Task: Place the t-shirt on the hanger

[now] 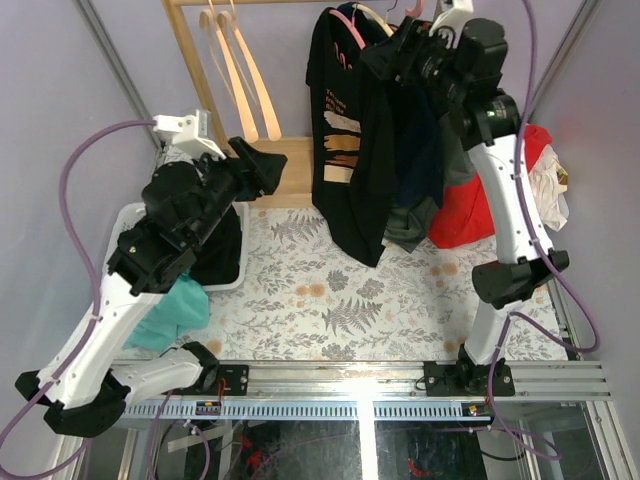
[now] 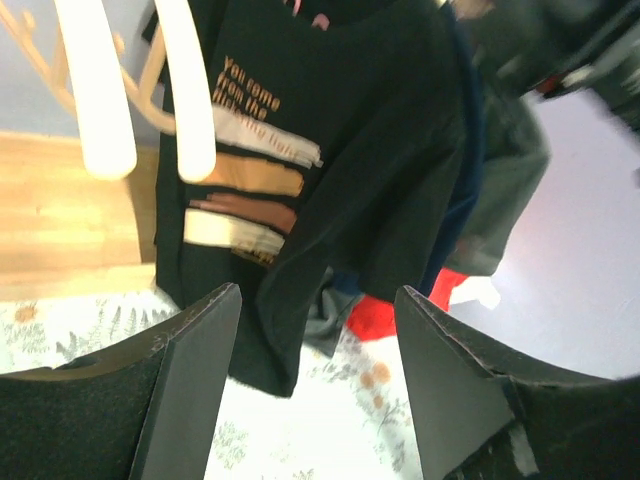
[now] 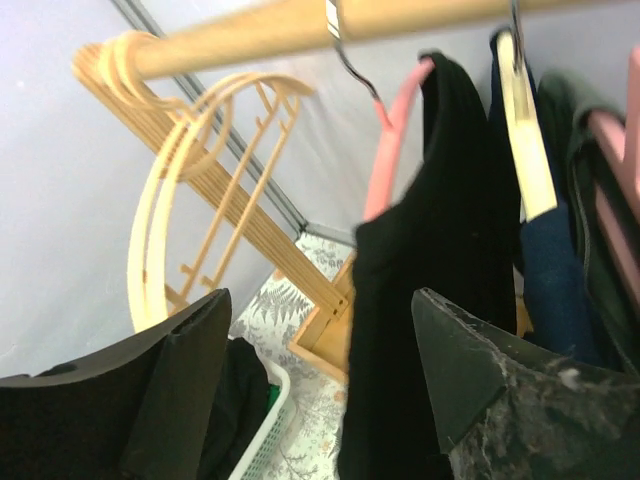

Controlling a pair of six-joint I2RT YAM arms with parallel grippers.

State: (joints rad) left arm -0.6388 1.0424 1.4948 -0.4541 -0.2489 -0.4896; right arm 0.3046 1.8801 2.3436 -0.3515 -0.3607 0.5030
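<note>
The black t-shirt [image 1: 350, 170] with its tan print hangs on the pink hanger [image 1: 351, 28] from the wooden rod [image 3: 330, 25]. The hanger's pink arm [image 3: 385, 150] shows above the shirt's shoulder [image 3: 440, 260]. My right gripper [image 1: 383, 52] is up at the hanger's shoulder. It [image 3: 320, 385] is open, with the black cloth hanging between its fingers and not pinched. My left gripper [image 1: 270, 165] is lower, left of the shirt. It [image 2: 318, 385] is open and empty, facing the print [image 2: 250, 190].
Cream hangers [image 1: 240, 80] hang at the rod's left end, near my left gripper. A navy shirt [image 3: 550, 270] and other garments hang right of the t-shirt, above a red garment [image 1: 470, 210]. A white basket [image 1: 135, 215] with dark clothes and a teal cloth [image 1: 175, 310] lie at the left.
</note>
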